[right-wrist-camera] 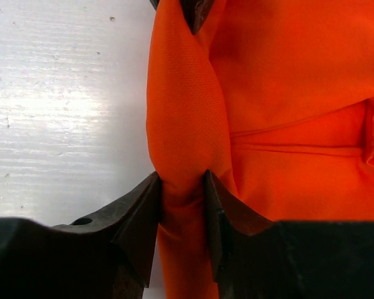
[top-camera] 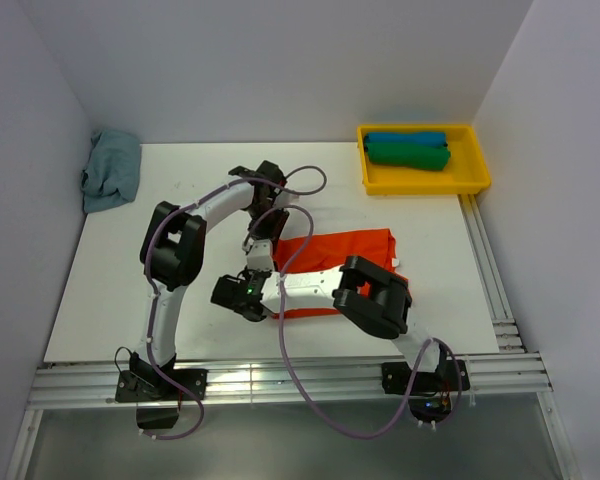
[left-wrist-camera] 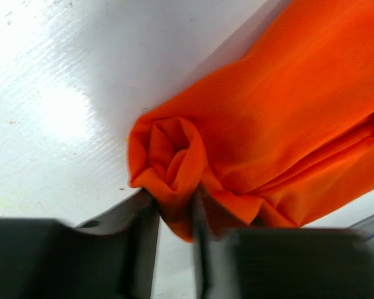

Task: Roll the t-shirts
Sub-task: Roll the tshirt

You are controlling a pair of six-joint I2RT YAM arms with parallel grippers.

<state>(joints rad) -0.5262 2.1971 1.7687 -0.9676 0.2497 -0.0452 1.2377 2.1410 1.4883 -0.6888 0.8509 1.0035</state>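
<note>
One orange-red t-shirt (top-camera: 345,250), rolled edge at 9 o'clock, pinched by left gripper (left-wrist-camera: 174,212) and right gripper (right-wrist-camera: 182,199), blue t-shirt (top-camera: 405,137), green t-shirt (top-camera: 408,156) rolled in yellow tray (top-camera: 426,186) at 1 o'clock

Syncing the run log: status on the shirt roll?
Left fingers pinch rolled end of orange shirt; right fingers pinch the same roll. Rest of shirt lies flat. Nothing blocking; blue roll and green roll in tray.

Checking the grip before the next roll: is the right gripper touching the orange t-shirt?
Touching. The right wrist view shows the right gripper pinching the rolled edge of the orange t-shirt between both fingers.
</note>
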